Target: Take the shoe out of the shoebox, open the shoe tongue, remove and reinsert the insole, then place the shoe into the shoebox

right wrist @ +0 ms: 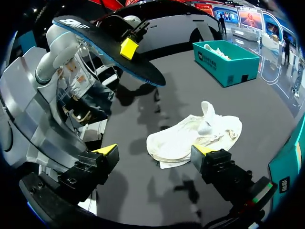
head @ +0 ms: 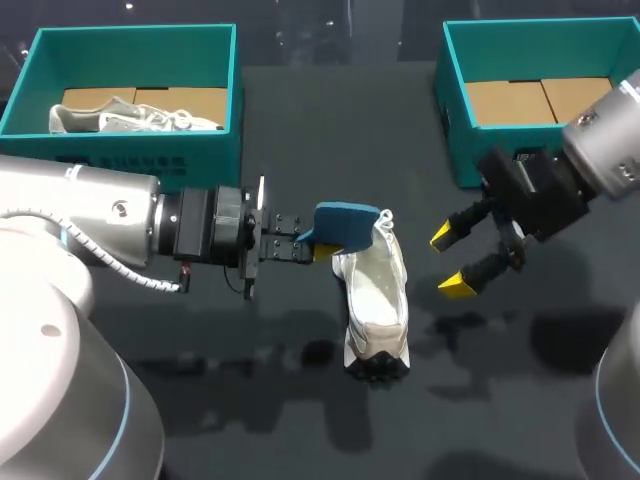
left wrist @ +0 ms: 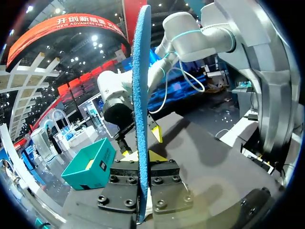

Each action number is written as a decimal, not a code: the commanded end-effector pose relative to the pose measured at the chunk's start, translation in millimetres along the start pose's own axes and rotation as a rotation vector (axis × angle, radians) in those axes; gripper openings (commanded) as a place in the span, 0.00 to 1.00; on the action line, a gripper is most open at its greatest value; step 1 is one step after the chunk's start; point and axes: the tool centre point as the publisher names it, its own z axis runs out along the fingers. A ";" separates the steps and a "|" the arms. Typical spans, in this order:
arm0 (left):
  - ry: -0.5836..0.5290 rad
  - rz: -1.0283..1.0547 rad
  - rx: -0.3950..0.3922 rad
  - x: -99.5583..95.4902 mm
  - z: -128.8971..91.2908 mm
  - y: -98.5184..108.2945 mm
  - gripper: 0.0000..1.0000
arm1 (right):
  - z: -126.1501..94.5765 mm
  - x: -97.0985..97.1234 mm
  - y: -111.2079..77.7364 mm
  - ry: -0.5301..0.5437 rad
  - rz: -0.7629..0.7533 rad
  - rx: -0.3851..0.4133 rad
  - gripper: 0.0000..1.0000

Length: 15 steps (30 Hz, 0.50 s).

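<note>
The left gripper [head: 315, 248] is clamped on a flat blue foam insole [head: 348, 226]. In the left wrist view the insole [left wrist: 141, 109] stands edge-on between the two yellow-tipped fingers [left wrist: 158, 155], which pinch it from both sides. It is held clear of the dark table [head: 500, 400].

A white low-top fabric shoe [head: 375, 300] lies on the table just below and ahead of the left fingertips. It is not in either box.

The right gripper [head: 452, 262] hangs beside the shoe with its fingers spread wide, holding nothing. Seen from its own wrist, the shoe [right wrist: 190, 138] lies ahead of the open fingers [right wrist: 108, 150], apart from them.

Two teal open shoeboxes sit at the table's far side:
- the left teal shoebox [head: 215, 150] holds a second white shoe [head: 130, 118]
- the right teal shoebox [head: 455, 120] shows only a brown cardboard floor
</note>
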 end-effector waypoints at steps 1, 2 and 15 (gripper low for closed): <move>0.010 0.000 0.002 -4.9 1.7 1.5 0.00 | -1.0 -2.2 -8.9 0.004 -0.003 -0.032 1.00; 0.010 0.000 0.002 -4.9 1.7 1.5 0.00 | -1.0 -2.2 -8.9 0.004 -0.003 -0.032 1.00; 0.028 -0.033 0.090 9.1 31.7 19.1 0.00 | 31.3 -5.0 -28.8 0.018 -0.086 0.079 1.00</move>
